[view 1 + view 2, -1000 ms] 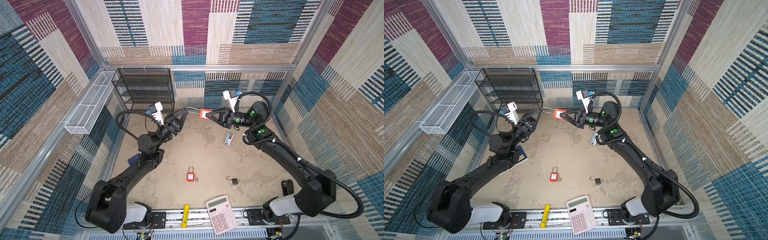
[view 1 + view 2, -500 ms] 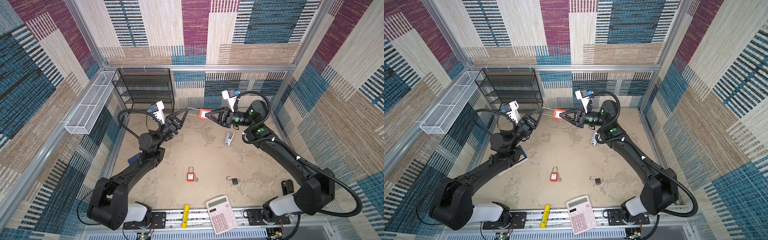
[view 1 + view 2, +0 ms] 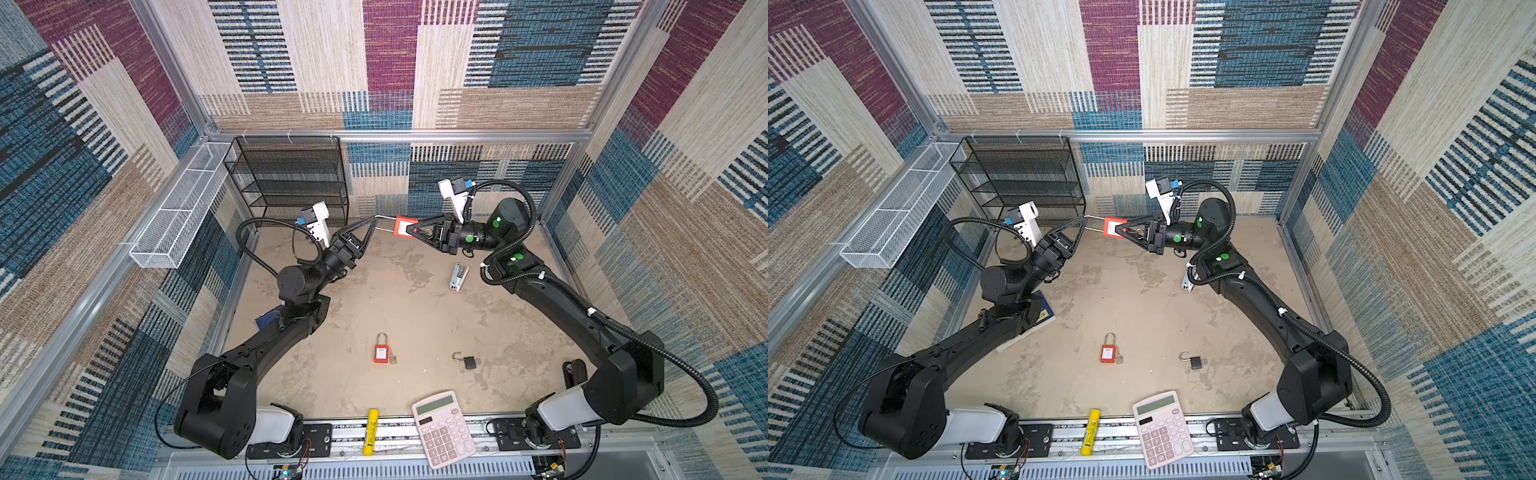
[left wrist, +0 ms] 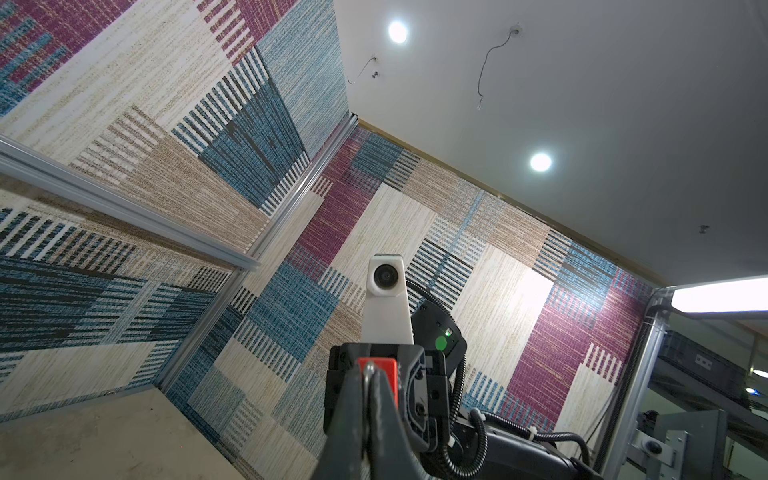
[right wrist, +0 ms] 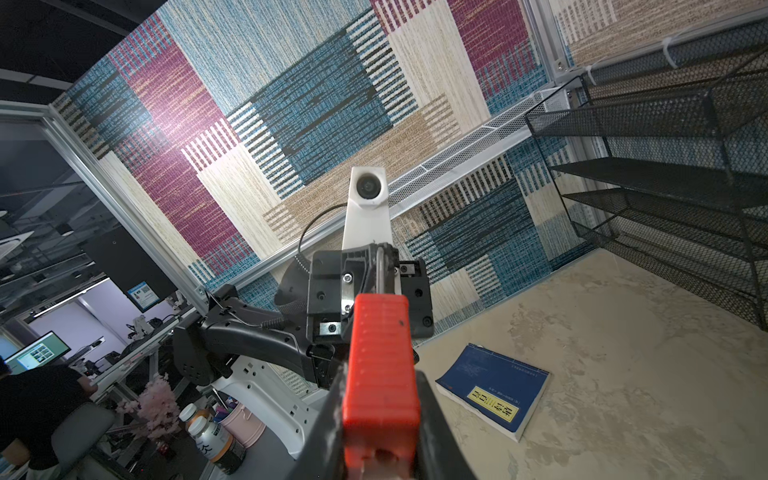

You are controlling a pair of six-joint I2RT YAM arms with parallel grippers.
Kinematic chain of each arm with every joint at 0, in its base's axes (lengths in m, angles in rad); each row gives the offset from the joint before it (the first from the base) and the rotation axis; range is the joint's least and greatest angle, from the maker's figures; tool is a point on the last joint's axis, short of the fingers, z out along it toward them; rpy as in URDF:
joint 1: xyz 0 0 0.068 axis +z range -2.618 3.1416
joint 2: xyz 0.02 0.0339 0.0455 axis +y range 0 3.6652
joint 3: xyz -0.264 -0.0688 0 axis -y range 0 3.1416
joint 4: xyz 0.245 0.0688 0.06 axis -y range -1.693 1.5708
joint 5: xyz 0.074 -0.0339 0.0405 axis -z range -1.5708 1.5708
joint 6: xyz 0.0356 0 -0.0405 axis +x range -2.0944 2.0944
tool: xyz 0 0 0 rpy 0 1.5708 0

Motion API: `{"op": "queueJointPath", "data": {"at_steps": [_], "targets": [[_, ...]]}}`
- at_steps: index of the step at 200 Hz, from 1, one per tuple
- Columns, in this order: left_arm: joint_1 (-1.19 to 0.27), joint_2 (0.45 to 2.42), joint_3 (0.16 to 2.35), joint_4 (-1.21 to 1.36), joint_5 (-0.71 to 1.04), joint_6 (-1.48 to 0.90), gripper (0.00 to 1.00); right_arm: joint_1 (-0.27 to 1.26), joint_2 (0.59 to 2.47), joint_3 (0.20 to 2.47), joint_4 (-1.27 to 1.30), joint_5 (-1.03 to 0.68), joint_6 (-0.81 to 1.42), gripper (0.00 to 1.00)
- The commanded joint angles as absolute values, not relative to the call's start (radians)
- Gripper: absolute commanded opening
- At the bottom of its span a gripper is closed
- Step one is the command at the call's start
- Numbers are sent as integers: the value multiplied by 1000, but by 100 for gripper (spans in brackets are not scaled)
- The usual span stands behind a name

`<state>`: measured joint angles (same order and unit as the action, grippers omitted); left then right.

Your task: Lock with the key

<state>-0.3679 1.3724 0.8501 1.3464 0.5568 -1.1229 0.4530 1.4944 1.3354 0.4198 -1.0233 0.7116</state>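
Red padlock [image 3: 400, 227] is mid-air between arms. Right gripper [image 3: 412, 229] clamps ribbed plastic body. Left gripper [image 3: 375, 222] pinched shut on steel shackle [image 3: 384, 217]. Likely light, rigid; shackle slick. You want hold on body flats. Key: one beside the red padlock on the table.

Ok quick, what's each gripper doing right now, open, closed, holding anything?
Left gripper: closed on the metal shackle of the raised red padlock.
Right gripper: closed on that padlock's red body.

Held padlock [image 3: 402, 226] hangs above table [image 3: 415, 311], rack [image 3: 291, 178] behind (book [image 3: 1044, 309] lies left).
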Motion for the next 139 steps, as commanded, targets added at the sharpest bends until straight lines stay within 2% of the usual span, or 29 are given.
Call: {"op": "queueJointPath", "data": {"at_steps": [1,119,139], "targets": [[-368,1367,840,1397,571,-1120,0,456,1503,1336,529,-1051,792,0],[-379,1366,826,1393,594,-1114,0,487,1524,1373,447,-1003,720,0],[-374,1351,815,1380,588,-1106,25,480,1515,1376,418,-995,700,0]]}}
